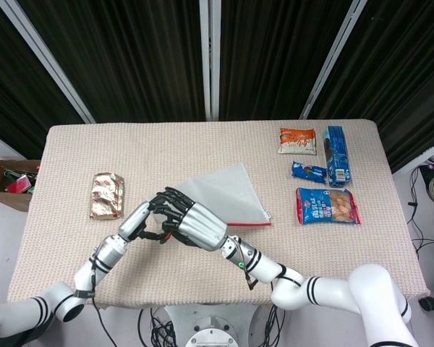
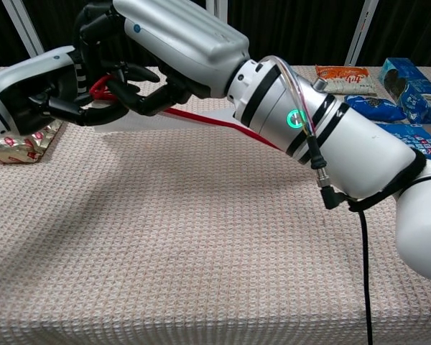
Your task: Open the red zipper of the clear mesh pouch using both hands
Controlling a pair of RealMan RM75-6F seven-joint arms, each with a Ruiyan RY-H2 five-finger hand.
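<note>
**Both hands meet at the pouch's near-left corner**

The clear mesh pouch (image 1: 228,196) lies near the middle of the table (image 1: 166,144), toward the front edge, with its red zipper (image 1: 247,225) running along the side nearest the robot. In the chest view the zipper (image 2: 201,119) rises from the cloth toward the hands, so that end of the pouch is lifted off the tabletop.

The left hand (image 1: 139,221) and the right hand (image 1: 195,223) are pressed together at the pouch's near-left corner. In the chest view the left hand (image 2: 50,90) has its dark fingers (image 2: 104,113) curled in around a red loop at the zipper's end, and the right hand (image 2: 165,43) closes its fingers (image 2: 149,100) from above on the same spot. Both hands appear to grip the zipper end, though exactly which part each one pinches is hidden among the overlapping fingers.

A gold foil packet (image 1: 107,194) lies near the left edge, just beyond the left hand. Toward the right edge sit an orange snack packet (image 1: 297,140), a tall blue box (image 1: 336,155), a small blue wrapper (image 1: 308,171) and a blue-and-red cookie packet (image 1: 328,205). A cardboard box (image 1: 7,181) stands off the table's left side.
</note>
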